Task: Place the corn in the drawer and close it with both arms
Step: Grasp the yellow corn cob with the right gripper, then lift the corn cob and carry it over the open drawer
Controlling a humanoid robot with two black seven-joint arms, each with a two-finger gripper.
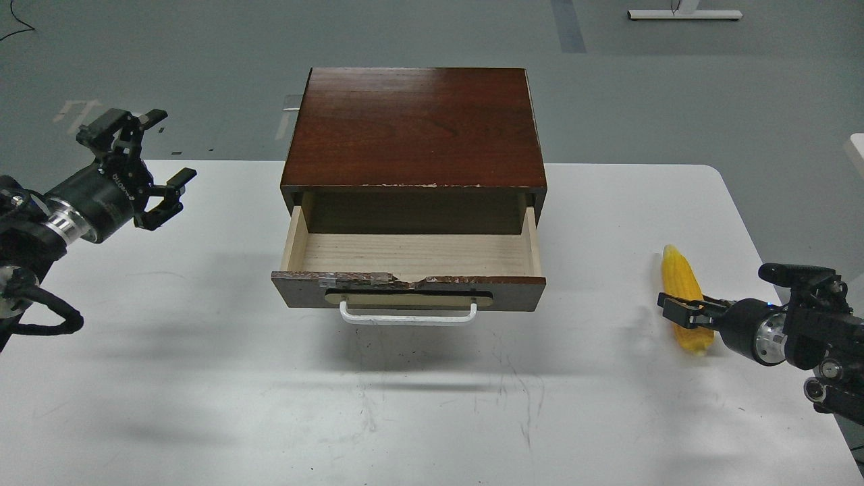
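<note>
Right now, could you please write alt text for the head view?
An open, empty drawer faces the viewer on a white table. The right gripper is at the corn lying to the drawer's right; the left gripper hovers with its jaws open.

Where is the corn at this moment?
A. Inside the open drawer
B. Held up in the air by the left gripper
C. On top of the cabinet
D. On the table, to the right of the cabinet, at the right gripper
D: the corn lies on the white table, right of the cabinet, with the right gripper at its middle; the open drawer shows only bare wood.
</note>
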